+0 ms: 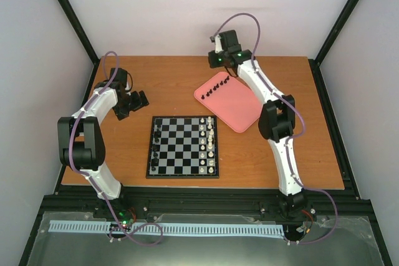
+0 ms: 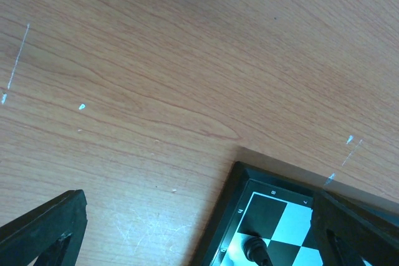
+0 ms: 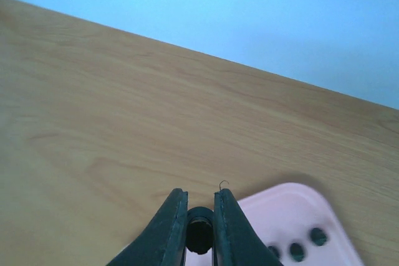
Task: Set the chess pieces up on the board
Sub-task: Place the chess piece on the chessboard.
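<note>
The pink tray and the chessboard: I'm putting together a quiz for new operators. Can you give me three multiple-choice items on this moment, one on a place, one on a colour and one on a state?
1. Where does the pink tray lie relative to the chessboard?
A. On top of it
B. Beyond it, to the right
C. To its left

2. What colour are the pieces standing in a row on the tray?
A. White
B. Red
C. Black

3. How do the right arm's fingers stand?
A. Shut on a black piece
B. Wide open over the board
C. Shut on the tray's rim

Answers:
1. B: the top view shows the tray past the board's far right corner.
2. C: the row along the tray's edge is black.
3. A: the right wrist view shows the piece pinched between the fingers.
</note>
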### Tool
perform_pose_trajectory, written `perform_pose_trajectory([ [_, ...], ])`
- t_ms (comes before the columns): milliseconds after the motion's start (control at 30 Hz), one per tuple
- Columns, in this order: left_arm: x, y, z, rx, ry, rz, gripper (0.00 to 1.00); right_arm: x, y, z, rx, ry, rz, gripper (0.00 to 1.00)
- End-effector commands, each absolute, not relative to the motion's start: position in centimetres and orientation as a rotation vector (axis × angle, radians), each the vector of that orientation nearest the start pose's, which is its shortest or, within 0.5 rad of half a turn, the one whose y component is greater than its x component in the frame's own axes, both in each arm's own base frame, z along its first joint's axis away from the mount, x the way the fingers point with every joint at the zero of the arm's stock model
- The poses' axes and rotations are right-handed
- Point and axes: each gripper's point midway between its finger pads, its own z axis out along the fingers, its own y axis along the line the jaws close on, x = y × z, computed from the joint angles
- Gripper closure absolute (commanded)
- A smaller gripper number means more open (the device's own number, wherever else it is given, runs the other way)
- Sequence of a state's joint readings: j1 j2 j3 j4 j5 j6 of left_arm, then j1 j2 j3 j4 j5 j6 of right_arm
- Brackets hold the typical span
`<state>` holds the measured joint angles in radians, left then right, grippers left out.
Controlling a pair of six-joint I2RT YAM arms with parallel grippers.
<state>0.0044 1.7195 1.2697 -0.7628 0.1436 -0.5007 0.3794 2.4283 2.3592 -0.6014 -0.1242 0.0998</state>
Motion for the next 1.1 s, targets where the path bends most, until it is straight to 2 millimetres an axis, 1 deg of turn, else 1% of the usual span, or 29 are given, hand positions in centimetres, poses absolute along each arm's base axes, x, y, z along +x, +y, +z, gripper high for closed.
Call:
perform_pose_trajectory([
  [0,40.1,-2.1,11.4,-0.665,2.676,-0.316,0.0,55.0,32.2,21.1,-0.541,2.2,0.477,0.97],
  [133,39.9,-2.0,11.3,-0.678,2.675,-0.31,0.0,50.0,37.0,21.1,-0.648,2.213,0.534,0.97],
  [167,39.8,-1.9,11.2,-0.683,2.676,-0.301,0.0,48.5,38.3,20.3,-0.685,2.229,0.547,0.97],
  [267,39.5,-1.9,10.7,-0.709,2.682,-0.296,0.0,45.0,41.6,19.4,-0.763,2.234,0.568,0.97],
  [333,39.3,-2.0,10.2,-0.735,2.699,-0.3,0.0,43.2,43.4,19.0,-0.799,2.237,0.588,0.97],
  [400,39.1,-2.0,9.8,-0.757,2.709,-0.299,0.0,41.8,44.7,18.6,-0.822,2.245,0.619,0.97],
  [533,38.8,-1.7,9.0,-0.795,2.726,-0.274,0.0,39.5,46.8,17.9,-0.884,2.249,0.644,0.97],
  [600,38.6,-1.7,8.6,-0.808,2.737,-0.269,0.0,38.6,47.4,17.5,-0.914,2.252,0.634,0.97],
  [700,38.5,-1.7,8.3,-0.823,2.74,-0.269,0.0,37.4,48.1,16.2,-0.949,2.272,0.629,0.97],
  [833,38.4,-1.6,8.3,-0.823,2.739,-0.266,0.0,36.5,49.0,13.9,-0.979,2.311,0.64,0.97],
  [1067,38.5,-1.4,9.1,-0.801,2.731,-0.25,0.0,35.4,50.5,11.0,-1.012,2.337,0.666,0.97],
])
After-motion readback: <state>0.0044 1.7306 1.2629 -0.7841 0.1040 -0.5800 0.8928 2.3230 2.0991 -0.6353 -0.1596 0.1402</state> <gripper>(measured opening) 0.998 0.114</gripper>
